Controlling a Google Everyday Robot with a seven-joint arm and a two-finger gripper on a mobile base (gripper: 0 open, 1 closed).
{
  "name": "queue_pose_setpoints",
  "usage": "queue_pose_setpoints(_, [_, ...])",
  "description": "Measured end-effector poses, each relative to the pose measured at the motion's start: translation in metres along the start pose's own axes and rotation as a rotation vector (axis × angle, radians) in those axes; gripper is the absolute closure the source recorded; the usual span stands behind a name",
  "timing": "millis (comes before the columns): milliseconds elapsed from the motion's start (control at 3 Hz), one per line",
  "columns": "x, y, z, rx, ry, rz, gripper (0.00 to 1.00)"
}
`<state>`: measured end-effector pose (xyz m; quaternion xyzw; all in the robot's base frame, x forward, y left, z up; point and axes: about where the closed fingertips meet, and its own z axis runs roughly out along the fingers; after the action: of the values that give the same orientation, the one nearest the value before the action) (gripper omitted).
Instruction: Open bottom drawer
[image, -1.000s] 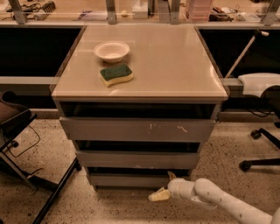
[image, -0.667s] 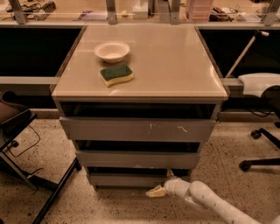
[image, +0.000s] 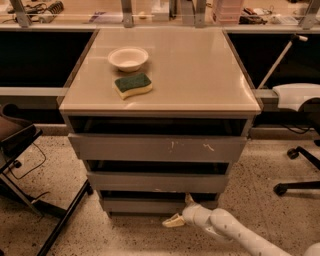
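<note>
The bottom drawer (image: 145, 205) is the lowest of three grey fronts under the beige counter. Its plain flat front sits set back a little from the middle one. My gripper (image: 181, 210) comes in from the lower right on a white arm (image: 235, 232) and sits at the right part of that front. Its fingers are spread: the upper finger (image: 189, 199) reaches up to the drawer's top edge, and the lower finger (image: 171, 220) points left just below the front. The drawer's inside is hidden.
The middle drawer (image: 157, 181) and the scratched top drawer (image: 155, 148) are above. A white bowl (image: 128, 58) and a green-and-yellow sponge (image: 133, 85) lie on the counter (image: 200, 70). A dark chair frame (image: 30, 170) stands at left, and an office chair base (image: 300, 170) at right.
My gripper has moved left and slightly down, closer to the bottom drawer front. Its upper finger now reaches the drawer's top edge. The drawers have not moved.
</note>
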<state>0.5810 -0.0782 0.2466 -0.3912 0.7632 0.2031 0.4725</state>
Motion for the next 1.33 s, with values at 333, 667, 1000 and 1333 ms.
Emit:
queue_pose_setpoints(333, [0.031, -0.007, 0.039, 0.070, 0.058, -0.114, 0.00])
queue_pose_setpoints(667, [0.032, -0.016, 0.043, 0.106, 0.068, -0.116, 0.00])
queue_pose_setpoints(1000, [0.032, -0.015, 0.043, 0.103, 0.068, -0.117, 0.00])
queue_pose_setpoints(1333, [0.037, -0.026, 0.051, 0.152, 0.116, -0.171, 0.00])
